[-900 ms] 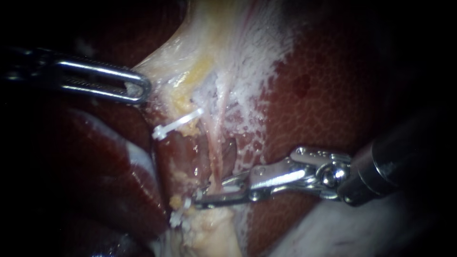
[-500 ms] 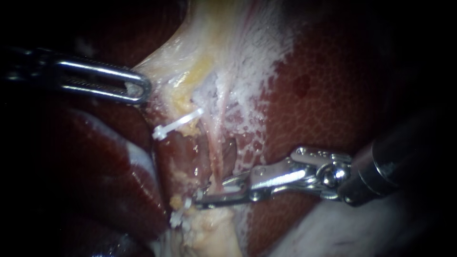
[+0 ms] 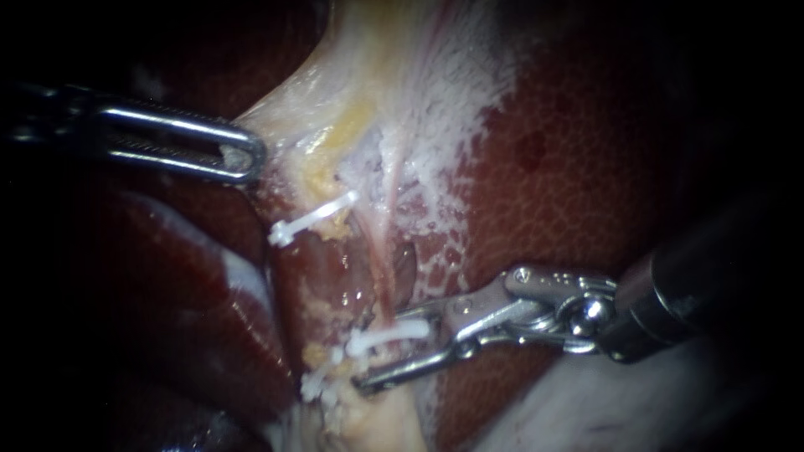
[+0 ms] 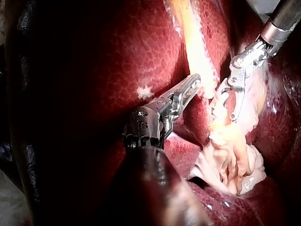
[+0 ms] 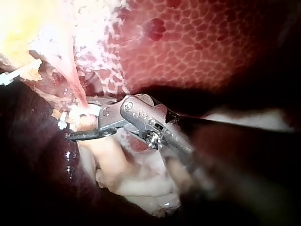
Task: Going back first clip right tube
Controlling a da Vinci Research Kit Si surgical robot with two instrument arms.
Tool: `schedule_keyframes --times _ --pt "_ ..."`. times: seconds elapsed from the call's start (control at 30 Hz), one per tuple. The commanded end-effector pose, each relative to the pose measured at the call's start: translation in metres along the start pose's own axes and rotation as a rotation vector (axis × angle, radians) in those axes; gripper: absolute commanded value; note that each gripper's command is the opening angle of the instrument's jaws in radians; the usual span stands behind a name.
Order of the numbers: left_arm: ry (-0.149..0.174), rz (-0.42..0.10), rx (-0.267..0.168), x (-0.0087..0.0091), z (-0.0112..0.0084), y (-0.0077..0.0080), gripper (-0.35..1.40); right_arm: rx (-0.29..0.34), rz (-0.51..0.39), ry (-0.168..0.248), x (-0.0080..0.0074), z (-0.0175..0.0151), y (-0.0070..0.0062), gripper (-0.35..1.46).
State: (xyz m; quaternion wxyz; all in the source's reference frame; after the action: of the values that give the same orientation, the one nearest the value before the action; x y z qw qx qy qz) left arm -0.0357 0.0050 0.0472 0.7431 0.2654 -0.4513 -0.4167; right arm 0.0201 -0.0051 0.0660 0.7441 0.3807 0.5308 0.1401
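Clip [image 3: 387,338] on the tube [image 3: 381,251] lies between right instrument's [image 3: 378,351] spread jaws; left instrument's [image 3: 249,156] jaws pinch tissue [image 3: 293,117].

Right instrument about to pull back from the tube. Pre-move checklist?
1. Right instrument jaws open: ok, a gap shows.
2. Clip sits across the tube: ok.
3. Clip free of both jaws: cannot tell; it lies between them, close to the upper one.
4. Left instrument shut on pale tissue: ok.
5. Upper clip in place: ok.
6. Path back over the liver clear: ok, nothing lies along the shaft.
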Motion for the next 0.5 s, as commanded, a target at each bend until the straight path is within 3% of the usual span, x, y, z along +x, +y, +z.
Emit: schedule_keyframes --times 0.03,0.3,0.5 --pt "0.000 0.000 0.000 0.0000 0.0000 -0.0001 -0.35 -0.002 -0.023 -0.001 0.0001 0.0000 0.0001 0.60" --pt "0.000 0.000 -0.001 0.0000 0.0000 -0.0001 -0.35 -0.003 -0.085 -0.005 0.0005 -0.0003 0.0003 0.60" --pt "0.000 0.000 -0.001 0.0000 0.0000 -0.0001 -0.35 0.003 -0.083 -0.005 0.0007 -0.0014 0.0000 0.60"
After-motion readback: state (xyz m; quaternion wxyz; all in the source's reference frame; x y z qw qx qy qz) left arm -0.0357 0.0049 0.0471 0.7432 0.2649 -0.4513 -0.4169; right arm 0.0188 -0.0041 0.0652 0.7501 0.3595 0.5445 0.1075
